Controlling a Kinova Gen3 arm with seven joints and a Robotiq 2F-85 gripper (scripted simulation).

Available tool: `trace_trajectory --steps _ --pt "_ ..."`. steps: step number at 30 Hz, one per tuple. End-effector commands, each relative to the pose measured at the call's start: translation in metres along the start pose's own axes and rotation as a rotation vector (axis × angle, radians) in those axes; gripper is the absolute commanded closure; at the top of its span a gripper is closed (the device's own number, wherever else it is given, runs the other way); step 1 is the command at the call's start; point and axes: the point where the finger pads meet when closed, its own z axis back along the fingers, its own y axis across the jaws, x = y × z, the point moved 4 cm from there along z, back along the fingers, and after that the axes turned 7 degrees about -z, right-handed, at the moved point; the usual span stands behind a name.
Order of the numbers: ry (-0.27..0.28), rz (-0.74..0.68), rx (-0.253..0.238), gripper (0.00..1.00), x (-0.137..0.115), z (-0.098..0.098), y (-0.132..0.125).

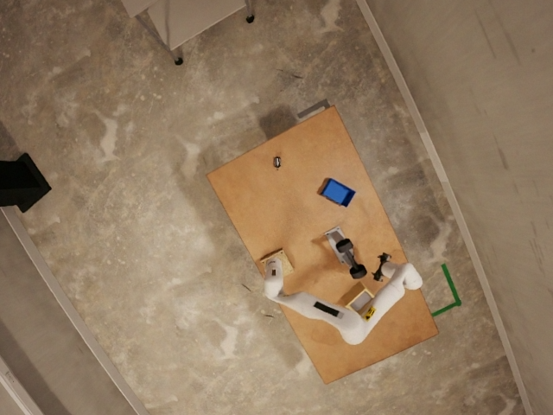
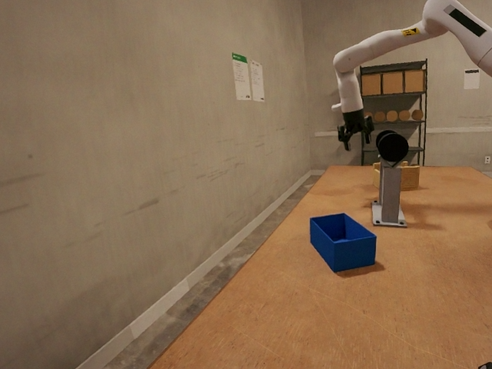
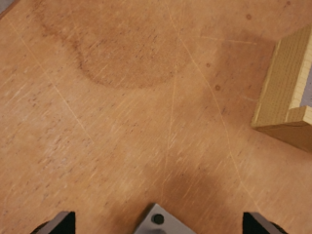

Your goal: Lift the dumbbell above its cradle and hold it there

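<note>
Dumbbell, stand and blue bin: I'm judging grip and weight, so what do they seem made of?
The black round-ended dumbbell looks like matt rubber or coated iron: dark, no glints. The grey upright cradle stand seems brushed metal, with a bolted base plate. The blue open-topped bin looks like moulded plastic: uniform colour, thin walls.

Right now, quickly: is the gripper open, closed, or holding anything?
Gripper: open, fingers spread wide, holding nothing; it hangs beside the dumbbell, which rests on its cradle.

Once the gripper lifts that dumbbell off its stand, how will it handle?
The dumbbell looks stiff and probably heavy, with thick black ends. Gripped off-centre on the bar, it would likely tilt. Its round ends suggest it rolls if set down. The gripper is open beside it.
</note>
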Motion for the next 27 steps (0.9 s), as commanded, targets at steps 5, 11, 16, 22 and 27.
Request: trace_trajectory --steps 5,11,16,22,27 --pt "0.018 -0.014 -0.023 0.00 -0.002 0.013 0.002" --pt "0.020 -0.044 -0.029 0.00 -0.001 0.017 0.003" --pt "0.043 -0.177 -0.084 0.00 0.006 0.053 0.015" --pt "0.049 -0.201 -0.100 0.00 0.009 0.063 0.019" --pt "0.050 -0.201 -0.101 0.00 0.008 0.063 0.019"
